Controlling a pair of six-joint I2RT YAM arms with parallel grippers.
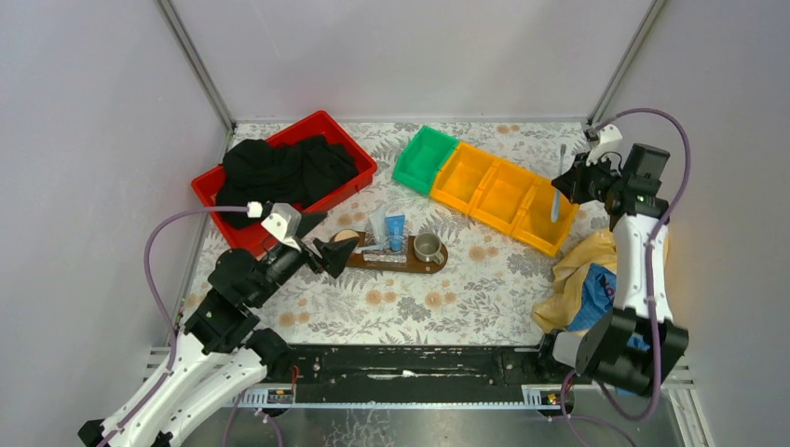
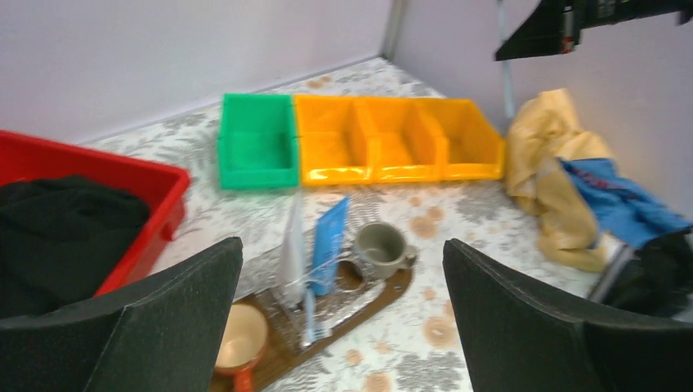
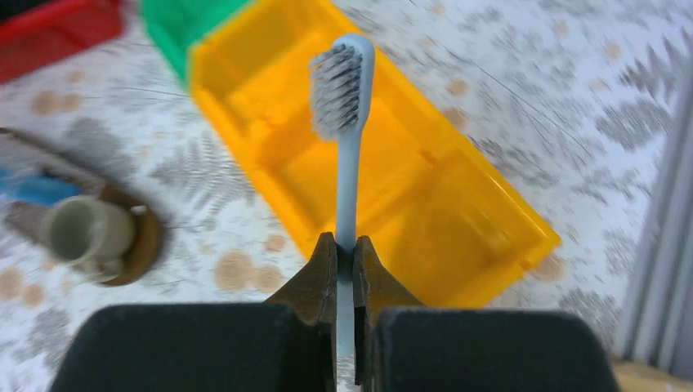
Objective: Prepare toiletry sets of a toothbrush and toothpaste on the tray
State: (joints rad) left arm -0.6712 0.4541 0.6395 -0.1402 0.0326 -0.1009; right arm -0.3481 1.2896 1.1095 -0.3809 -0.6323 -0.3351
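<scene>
The dark brown tray lies at table centre. On it a clear holder keeps a whitish toothpaste tube and a blue one upright. A pale toothbrush lies in front of them. A grey cup and an orange cup stand at the tray's ends. My left gripper is open and empty at the tray's left end. My right gripper is shut on a second toothbrush. It holds the brush bristles-up above the yellow bins, far right of the tray.
A red crate with black cloth stands at the back left. A green bin and the row of yellow bins run diagonally at the back. Crumpled yellow and blue bags lie by the right arm's base.
</scene>
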